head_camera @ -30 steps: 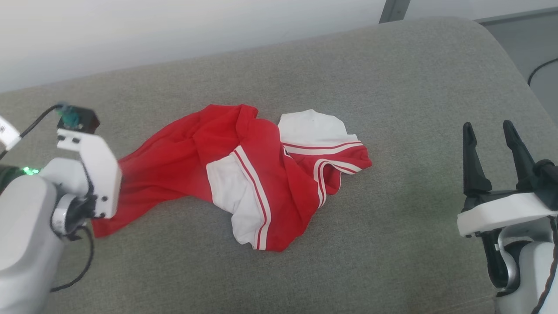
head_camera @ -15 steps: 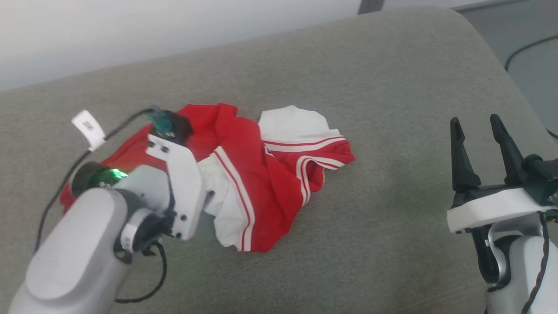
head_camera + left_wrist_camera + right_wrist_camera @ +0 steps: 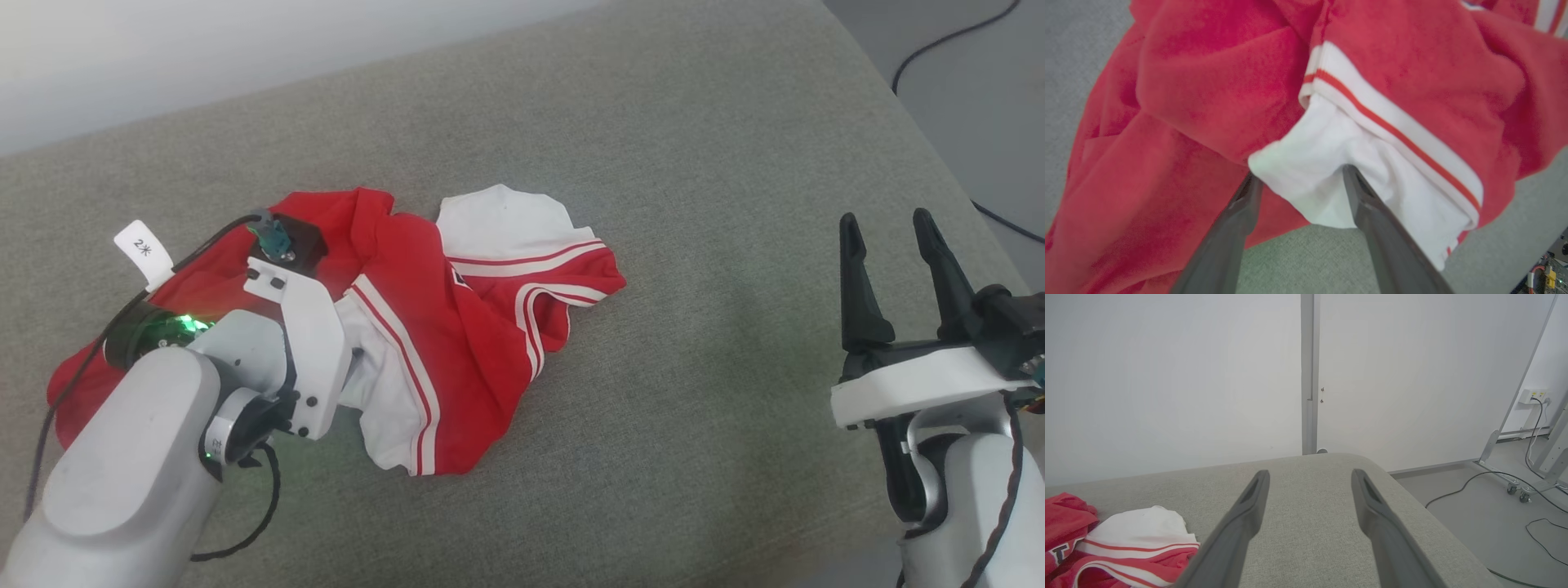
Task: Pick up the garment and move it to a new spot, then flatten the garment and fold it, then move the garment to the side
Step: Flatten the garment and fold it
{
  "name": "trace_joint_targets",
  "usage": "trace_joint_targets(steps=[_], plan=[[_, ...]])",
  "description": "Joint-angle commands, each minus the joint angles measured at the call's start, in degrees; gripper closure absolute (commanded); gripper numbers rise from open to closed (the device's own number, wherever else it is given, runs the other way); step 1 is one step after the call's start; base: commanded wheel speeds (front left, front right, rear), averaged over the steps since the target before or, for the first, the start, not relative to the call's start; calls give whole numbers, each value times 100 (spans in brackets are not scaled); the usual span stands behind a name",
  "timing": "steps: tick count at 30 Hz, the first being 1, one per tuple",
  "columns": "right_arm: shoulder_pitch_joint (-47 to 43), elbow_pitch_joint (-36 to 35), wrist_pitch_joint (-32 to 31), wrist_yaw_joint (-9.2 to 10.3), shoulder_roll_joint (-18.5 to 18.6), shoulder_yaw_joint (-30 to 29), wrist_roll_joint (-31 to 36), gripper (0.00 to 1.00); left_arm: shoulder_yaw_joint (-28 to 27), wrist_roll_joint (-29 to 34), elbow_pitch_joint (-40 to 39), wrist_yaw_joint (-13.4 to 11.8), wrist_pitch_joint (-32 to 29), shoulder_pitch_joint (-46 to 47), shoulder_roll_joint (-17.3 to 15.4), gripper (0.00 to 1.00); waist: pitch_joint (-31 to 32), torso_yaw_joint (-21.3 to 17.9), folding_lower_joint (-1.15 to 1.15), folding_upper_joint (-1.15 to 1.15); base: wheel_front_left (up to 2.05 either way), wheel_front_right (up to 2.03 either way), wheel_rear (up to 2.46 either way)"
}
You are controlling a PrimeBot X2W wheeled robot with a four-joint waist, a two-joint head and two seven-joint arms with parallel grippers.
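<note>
**On the grey cushion [image 3: 718,180], the garment [image 3: 490,327] lies crumpled, both grippers spread wide**

Head view: the garment, red with white sleeves and red-and-white striped trim, is bunched at the centre-left of the cushion. The left arm's wrist hangs over the garment's left part and hides its own fingers. A white tag [image 3: 143,249] on the wrist cable reads "2", followed by a character that looks like "米". The right gripper [image 3: 886,224] stands well apart to the right over bare cushion, its fingers parted and empty.

Left wrist view: the left gripper [image 3: 1300,175] has its fingers wide apart, straddling a fold of white sleeve. The tips touch the cloth without pinching it.

Right wrist view: bare cushion shows between the parted fingers. The garment lies at the lower left, where a dark letter "T" [image 3: 1059,552] can be read on the red. The rest of the print is lost in the folds.
</note>
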State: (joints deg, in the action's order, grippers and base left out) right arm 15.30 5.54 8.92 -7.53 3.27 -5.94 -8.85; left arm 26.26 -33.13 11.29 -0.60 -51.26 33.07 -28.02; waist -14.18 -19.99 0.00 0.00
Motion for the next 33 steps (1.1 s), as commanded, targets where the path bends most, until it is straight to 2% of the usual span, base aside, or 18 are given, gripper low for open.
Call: trace_joint_targets(steps=[1, 3, 4, 5, 6, 14, 22, 27, 33], plan=[[34, 2, 44, 8, -30, -10, -44, 0, -10, -30, 69, 53, 64, 85, 13, 0, -18, -7, 0, 0, 0, 0, 0], [33, 17, 49, 8, -34, -30, -38, 0, 19, 35, 214, 75, 133, 144, 21, 0, -34, -3, 0, 0, 0, 0, 0], [35, 26, 58, 8, -36, -37, -37, 0, 24, 17, 274, 80, 152, 155, 48, 21, -42, 2, 0, 0, 0, 0, 0], [40, 34, 63, 8, -36, -43, -34, 0, 30, -16, 314, 106, 169, 172, 77, 75, -48, 9, 0, 0, 0, 0, 0], [47, 41, 67, 8, -37, -50, -33, 0, 37, -22, 354, 109, 209, 200, 89, 100, -53, 19, 0, 0, 0, 0, 0], [31, 44, 52, 8, -42, -127, 20, 0, 11, -126, 376, 22, 70, 319, 181, 100, -19, 245, 0, 0, 0, 0, 0], [-11, -41, -30, 8, -34, -210, 83, 0, -138, -302, -100, -232, -108, 201, 196, 100, 62, 559, 0, 0, 0, 0, 0], [-52, -108, -108, 8, -17, -261, 127, 0, -355, -469, -607, -468, -235, -6, 48, 100, 112, 793, 0, 0, 0, 0, 0], [-72, -195, -192, 8, 6, -285, 136, 0, -798, -597, -1020, -801, -327, -348, -342, 100, 128, 1001, 0, 0, 0, 0, 0]])
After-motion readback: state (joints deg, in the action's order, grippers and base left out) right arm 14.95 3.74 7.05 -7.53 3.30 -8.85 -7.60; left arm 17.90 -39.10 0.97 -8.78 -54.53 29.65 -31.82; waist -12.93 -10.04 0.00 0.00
